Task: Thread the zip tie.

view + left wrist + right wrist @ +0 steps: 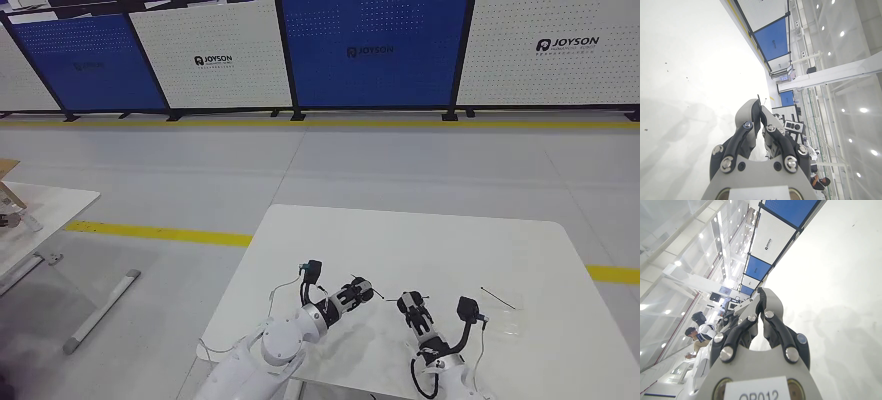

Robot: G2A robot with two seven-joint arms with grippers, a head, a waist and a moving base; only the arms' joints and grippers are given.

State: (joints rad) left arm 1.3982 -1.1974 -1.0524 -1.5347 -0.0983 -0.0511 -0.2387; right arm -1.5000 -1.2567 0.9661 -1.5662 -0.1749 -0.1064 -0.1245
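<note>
A white table [330, 240] was pictured on a factory floor, backed by a row of blue and white partition panels [370, 50]. Over its near edge, the left gripper [362, 291] and the right gripper [408, 303] were held close together, tips turned towards each other but apart. The left gripper's fingers were pressed together. A thin black strip, taken to be the zip tie [759, 98], was pinched between them, its short end standing out past the fingertips. The right gripper's fingers were likewise closed; whether anything was caught between them could not be told. A second thin dark strip [497, 297] was seen lying flat on the table, well apart to the right of both grippers.

The zip tie was judged to be very light, narrow and springy, stiff over a short length but prone to bend where much of it is left free. Its smooth plastic was thought likely to slip or twist in a loose pinch. A hold close behind the pointed tail was considered best for steering it. The head would be best gripped by its flat sides, so that the slot is kept open.
</note>
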